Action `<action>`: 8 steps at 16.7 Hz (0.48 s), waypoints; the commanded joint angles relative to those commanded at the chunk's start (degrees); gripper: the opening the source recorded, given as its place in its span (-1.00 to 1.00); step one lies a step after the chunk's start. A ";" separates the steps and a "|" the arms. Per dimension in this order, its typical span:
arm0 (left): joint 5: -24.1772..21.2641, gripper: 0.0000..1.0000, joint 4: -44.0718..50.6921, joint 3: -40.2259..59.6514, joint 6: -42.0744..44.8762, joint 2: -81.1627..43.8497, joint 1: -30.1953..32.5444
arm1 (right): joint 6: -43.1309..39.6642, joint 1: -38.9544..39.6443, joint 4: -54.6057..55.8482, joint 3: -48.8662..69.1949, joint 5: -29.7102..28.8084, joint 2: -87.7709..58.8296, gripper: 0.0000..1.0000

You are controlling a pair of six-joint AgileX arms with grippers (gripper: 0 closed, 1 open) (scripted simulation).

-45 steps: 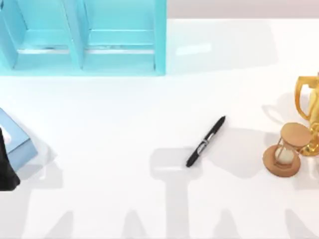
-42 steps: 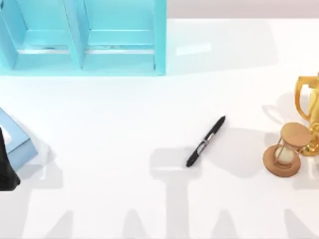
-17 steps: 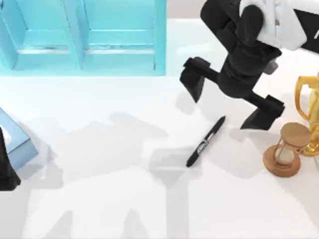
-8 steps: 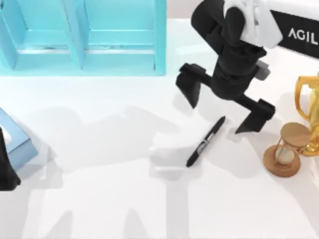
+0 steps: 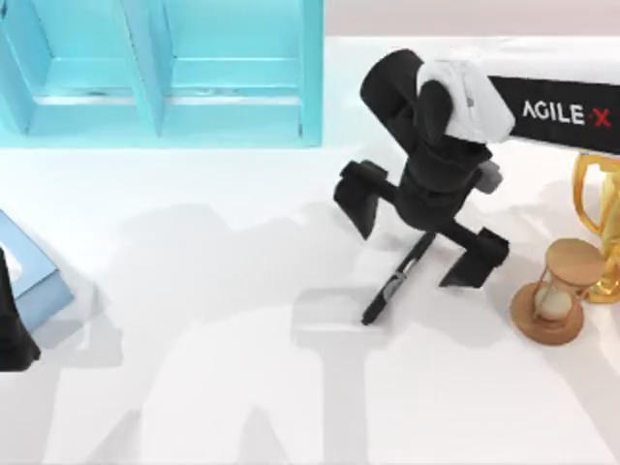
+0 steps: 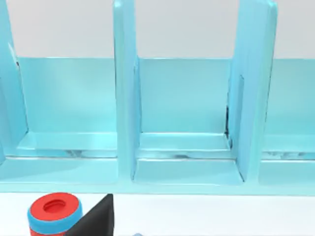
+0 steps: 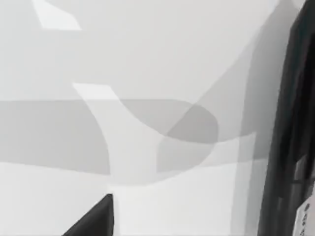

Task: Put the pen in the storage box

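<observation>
the right gripper point(image 5: 418, 237) is held above the upper end of the pen point(image 5: 392, 286), right of the frame's centre, with its fingers point(image 5: 359, 197) spread wide to both sides of the barrel, probably so that it can be taken across its width. the pen lies flat on the table point(image 5: 194, 368), its long axis running diagonally from lower left to upper right. the storage box point(image 5: 160, 121) is found at the upper left. the left gripper point(image 5: 12, 329) is parked at the left edge; its fingers cannot be judged.
</observation>
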State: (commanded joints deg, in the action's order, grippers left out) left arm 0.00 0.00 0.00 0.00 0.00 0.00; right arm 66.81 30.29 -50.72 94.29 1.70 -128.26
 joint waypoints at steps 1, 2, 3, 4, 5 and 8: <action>0.00 1.00 0.00 0.00 0.00 0.00 0.00 | 0.07 0.04 2.34 -1.17 -0.01 -1.15 1.00; 0.00 1.00 0.00 0.00 0.00 0.00 0.00 | 0.14 0.10 4.10 -2.12 -0.03 -2.12 1.00; 0.00 1.00 0.00 0.00 0.00 0.00 0.00 | 0.19 0.13 5.26 -2.79 -0.04 -2.80 1.00; 0.00 1.00 0.00 0.00 0.00 0.00 0.00 | 0.21 0.15 5.80 -3.11 -0.04 -3.15 1.00; 0.00 1.00 0.00 0.00 0.00 0.00 0.00 | 0.22 0.16 5.85 -3.14 -0.05 -3.19 1.00; 0.00 1.00 0.00 0.00 0.00 0.00 0.00 | 0.22 0.16 5.85 -3.14 -0.05 -3.19 0.85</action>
State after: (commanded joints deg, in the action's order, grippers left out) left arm 0.00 0.00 0.00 0.00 0.00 0.00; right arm 67.02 30.45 -44.87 91.15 1.65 -131.44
